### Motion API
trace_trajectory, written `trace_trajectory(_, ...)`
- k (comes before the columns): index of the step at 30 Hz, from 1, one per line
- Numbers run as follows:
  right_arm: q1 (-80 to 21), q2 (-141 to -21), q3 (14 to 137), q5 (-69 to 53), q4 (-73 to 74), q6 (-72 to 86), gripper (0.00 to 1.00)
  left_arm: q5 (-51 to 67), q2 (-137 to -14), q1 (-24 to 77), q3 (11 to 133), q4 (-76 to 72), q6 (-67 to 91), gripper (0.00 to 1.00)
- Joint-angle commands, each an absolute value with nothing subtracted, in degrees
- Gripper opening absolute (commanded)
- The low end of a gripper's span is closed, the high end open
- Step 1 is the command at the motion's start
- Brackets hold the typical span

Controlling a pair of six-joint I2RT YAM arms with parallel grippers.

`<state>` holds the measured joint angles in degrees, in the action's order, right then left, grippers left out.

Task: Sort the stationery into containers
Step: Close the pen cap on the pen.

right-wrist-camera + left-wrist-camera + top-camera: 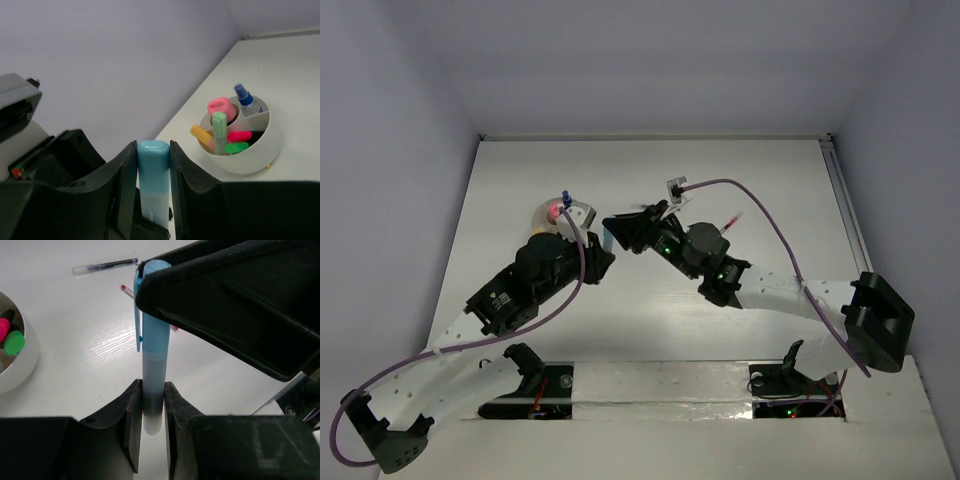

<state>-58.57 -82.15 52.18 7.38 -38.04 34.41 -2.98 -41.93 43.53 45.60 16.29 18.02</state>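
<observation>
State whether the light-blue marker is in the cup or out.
Out: left fingers and right fingers clamp the marker's ends, apart from the cup.

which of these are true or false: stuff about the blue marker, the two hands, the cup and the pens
1. The left hand and the right hand both clamp the light-blue marker. True.
2. The white cup is empty. False: it holds a pink marker, a green marker and an orange marker, among other things.
3. A thin pen lies on the table, outside the cup. True.
4. The cup lies tipped on its side. False: it stands upright, opening upward.
</observation>
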Motion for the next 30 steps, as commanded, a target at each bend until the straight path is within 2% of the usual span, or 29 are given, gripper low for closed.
trace_trajectory(1,-64.34,-82.97,46.06,-0.97,-25.13,35.24,0.0,-14.59,-39.11,41.57,54.75,-3.43,16.61,0.0)
trace_trajectory(13,-67.5,-87.01,42.54,-2.9,-28.65,39.55,0.0,-14.59,-42.28,41.57,58.98,-2.72,14.85,0.0)
trace_trajectory(18,-67.5,-86.4,46.92,3.32,-25.67,37.01,0.0,-9.24,-42.71,41.57,56.96,-2.37,15.99,0.0)
trace_trajectory(25,-59.26,-87.01,54.31,3.52,-24.78,35.68,0.0,-3.25,-40.52,41.57,52.57,3.07,16.26,0.01)
trace_trajectory(27,-56.53,-86.92,56.15,1.86,-24.52,36.12,0.0,-3.51,-38.34,41.57,51.86,4.83,16.17,0.09)
trace_trajectory(28,-55.38,-86.92,56.77,1.76,-24.78,36.38,0.0,-3.78,-37.45,41.57,51.16,5.36,16.17,0.2)
trace_trajectory(30,-53.44,-87.45,58.26,2.63,-24.44,35.86,0.0,-3.78,-34.39,41.57,50.1,6.24,16.35,0.34)
